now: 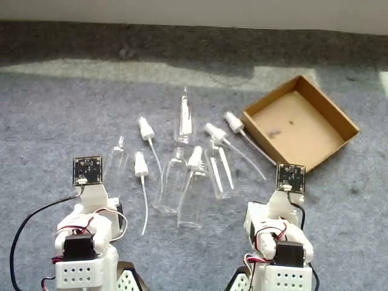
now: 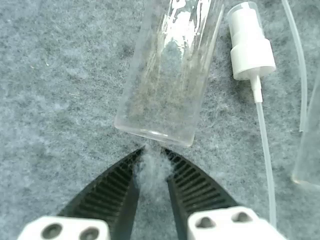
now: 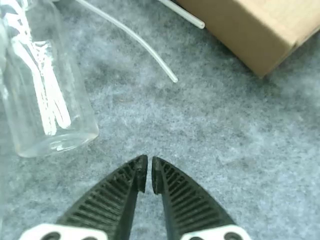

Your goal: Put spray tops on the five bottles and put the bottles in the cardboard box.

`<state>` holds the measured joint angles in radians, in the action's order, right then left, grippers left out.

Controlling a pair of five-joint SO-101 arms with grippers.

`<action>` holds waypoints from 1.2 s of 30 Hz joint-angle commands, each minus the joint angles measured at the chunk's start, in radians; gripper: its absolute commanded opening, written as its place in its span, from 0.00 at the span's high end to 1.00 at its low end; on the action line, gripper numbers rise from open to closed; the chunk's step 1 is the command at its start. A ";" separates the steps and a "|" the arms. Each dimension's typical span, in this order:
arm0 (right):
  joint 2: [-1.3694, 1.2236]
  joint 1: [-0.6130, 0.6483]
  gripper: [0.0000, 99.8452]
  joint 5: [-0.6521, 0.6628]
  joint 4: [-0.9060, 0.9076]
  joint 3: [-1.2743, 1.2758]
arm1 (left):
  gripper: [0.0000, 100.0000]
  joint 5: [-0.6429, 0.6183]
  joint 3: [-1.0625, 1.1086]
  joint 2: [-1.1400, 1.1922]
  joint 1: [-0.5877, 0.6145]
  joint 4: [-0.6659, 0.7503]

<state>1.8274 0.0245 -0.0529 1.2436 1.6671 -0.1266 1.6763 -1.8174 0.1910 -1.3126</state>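
Five clear bottles [image 1: 171, 179] lie flat on the grey fuzzy tabletop [image 1: 60, 109]. All of them are outside the cardboard box [image 1: 330, 104], which sits at the far right with its open side up. Five white spray tops [image 1: 145, 128] with long thin tubes are scattered in among them. One middle top [image 1: 195, 156] sits right at the neck of a middle bottle [image 1: 193, 200] — can't tell if it's actually on or just lying against it.

The left arm [image 1: 85, 236] is at the near left of the tabletop and the right arm [image 1: 279, 233] at the near right, both on the near side of the pile.

The left tool [image 2: 153, 149] has its jaws a crack apart and grips nothing. Its tips are just beside the flat base of the leftmost bottle [image 2: 165, 75], so close I can't say whether they touch. A loose spray top [image 2: 250, 45] lies just beside that bottle, its tube trailing back toward the arm.

The right tool [image 3: 149, 162] has its jaws pinched together, tips all but meeting, and it grips nothing, hanging over bare grey surface. The rightmost bottle [image 3: 45, 90] lies near it on one side, base end toward the tool. A corner of the cardboard box [image 3: 260, 30] is farther out on the other side. The end of a tube [image 3: 131, 36] lies between that bottle and the box.
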 commanded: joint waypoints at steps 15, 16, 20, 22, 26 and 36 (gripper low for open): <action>0.010 -0.012 0.99 0.009 -0.418 0.093 | 0.99 0.006 0.019 0.007 0.013 -0.006; 0.010 -0.012 0.99 0.049 -0.418 0.093 | 0.99 0.006 0.019 0.007 0.013 -0.006; 0.010 -0.013 0.99 0.195 -0.420 0.013 | 0.99 0.006 0.019 0.007 0.013 -0.006; 0.010 -0.039 0.99 0.175 -0.401 -0.048 | 0.99 0.006 0.019 0.007 0.013 -0.006; 0.007 -0.062 0.99 0.258 -0.363 -0.148 | 0.99 0.006 0.019 0.007 0.013 -0.006; -0.030 -0.064 0.99 0.433 -0.145 -0.466 | 0.99 0.006 0.019 0.007 0.013 -0.006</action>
<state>1.8274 -0.0261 0.3644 1.0641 1.3479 -0.1266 1.6763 -1.8174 0.1910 -1.3126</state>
